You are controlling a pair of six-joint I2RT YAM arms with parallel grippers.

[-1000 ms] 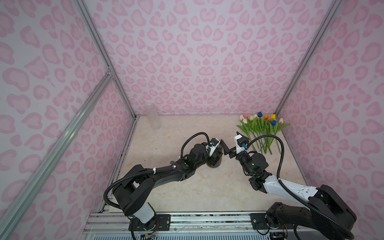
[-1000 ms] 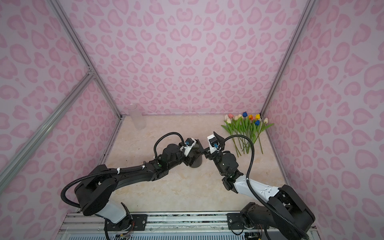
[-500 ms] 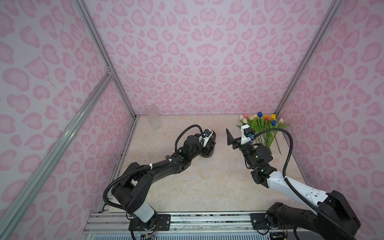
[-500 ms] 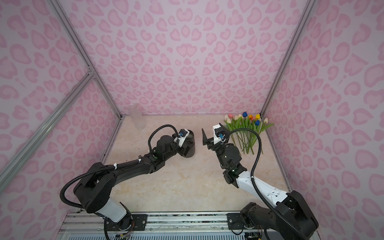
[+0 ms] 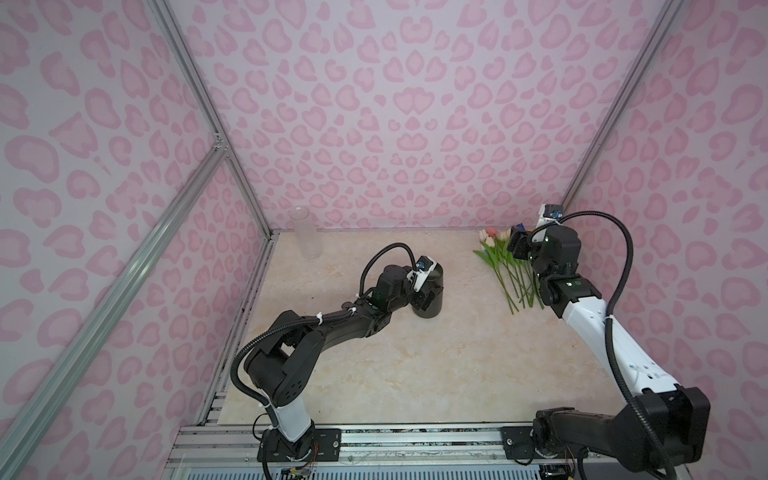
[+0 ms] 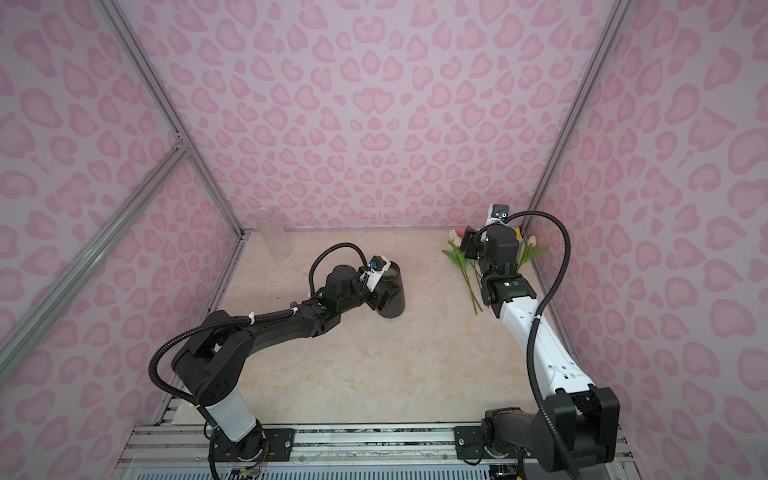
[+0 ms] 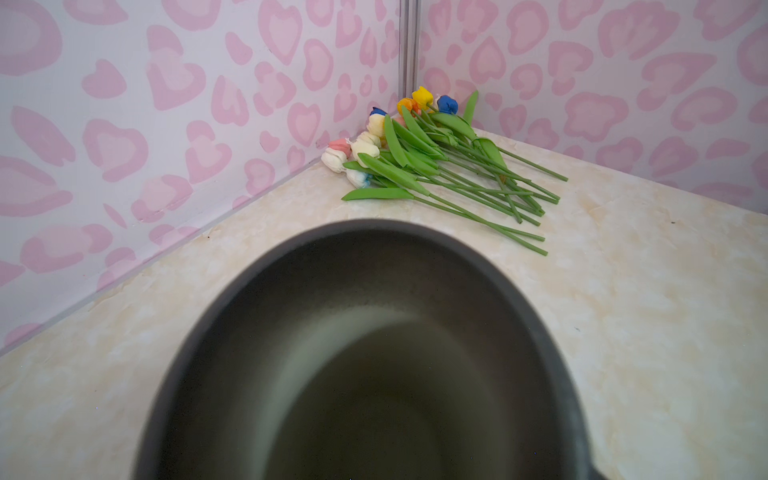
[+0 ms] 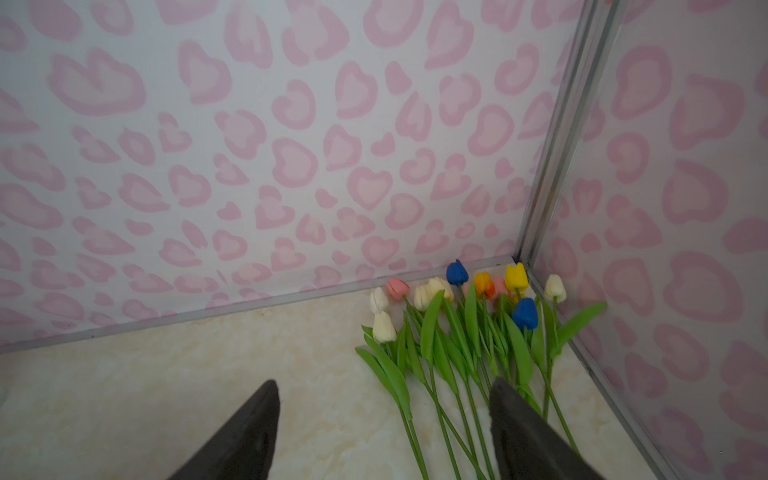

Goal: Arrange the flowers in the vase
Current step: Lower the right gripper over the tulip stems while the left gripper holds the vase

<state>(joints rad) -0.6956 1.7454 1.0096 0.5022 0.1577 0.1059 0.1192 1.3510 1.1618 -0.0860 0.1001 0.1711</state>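
A black vase (image 5: 432,286) stands upright at mid-table, and my left gripper (image 5: 424,298) is shut on its side in both top views (image 6: 382,297). The left wrist view looks down into the vase's empty dark mouth (image 7: 374,232); my fingers are hidden there. The flowers (image 5: 500,259), tulips with green stems and white, cream, pink, yellow, orange and blue heads, lie bunched in the back right corner (image 7: 436,166). My right gripper (image 5: 519,245) hovers open over their leaves. In its wrist view the gripper (image 8: 384,384) has several stems (image 8: 453,399) lying between its fingers, untouched.
A tall clear glass cylinder (image 5: 306,237) stands near the back left corner (image 6: 274,237). Pink patterned walls close in the table on three sides, and the right wall (image 8: 665,291) is right beside the flowers. The arm bases sit on a rail along the front edge.
My right gripper has swung from beside the vase at mid-table to the back right, over the flowers, its jaws narrowing slightly. My left gripper has carried the vase a little farther back.
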